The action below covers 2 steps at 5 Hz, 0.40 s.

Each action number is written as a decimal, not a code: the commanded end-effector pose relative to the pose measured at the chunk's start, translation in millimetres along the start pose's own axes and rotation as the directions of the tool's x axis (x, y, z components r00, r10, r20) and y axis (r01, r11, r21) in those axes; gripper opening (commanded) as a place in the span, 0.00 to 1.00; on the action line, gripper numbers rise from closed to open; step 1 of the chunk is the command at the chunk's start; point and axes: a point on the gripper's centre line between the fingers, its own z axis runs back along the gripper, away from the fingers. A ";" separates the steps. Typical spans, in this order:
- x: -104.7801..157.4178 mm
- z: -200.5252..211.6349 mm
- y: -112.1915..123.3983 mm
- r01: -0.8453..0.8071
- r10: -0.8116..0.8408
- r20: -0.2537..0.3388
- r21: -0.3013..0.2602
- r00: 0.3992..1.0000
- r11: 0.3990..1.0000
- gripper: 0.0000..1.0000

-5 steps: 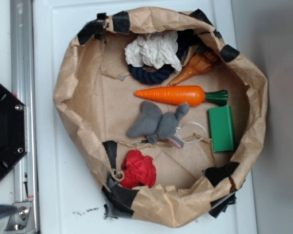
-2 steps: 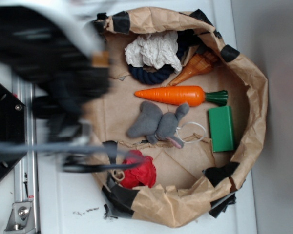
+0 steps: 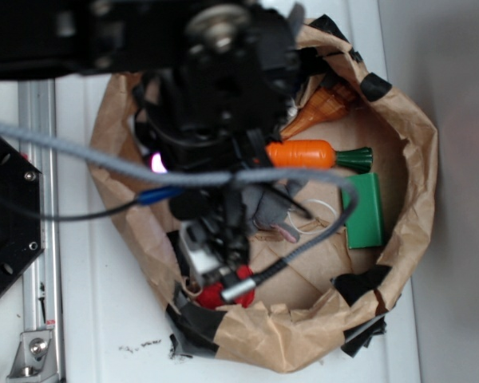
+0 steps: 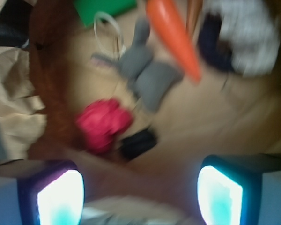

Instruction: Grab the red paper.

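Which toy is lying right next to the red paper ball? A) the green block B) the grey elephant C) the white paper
B: in the wrist view the grey elephant lies just beside the red paper, while the green block and the white paper sit farther off.

Red paper (image 4: 103,124) in paper basin (image 3: 415,144), plush elephant (image 4: 147,70) beside it; carrot (image 4: 173,35) beyond elephant
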 end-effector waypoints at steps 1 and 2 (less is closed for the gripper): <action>0.4 -9.5 -15.5 -0.453 0.457 0.024 -0.107 0.889 0.885 1.00; 21.3 -14.2 -5.8 -0.467 0.481 0.059 -0.168 0.875 0.868 1.00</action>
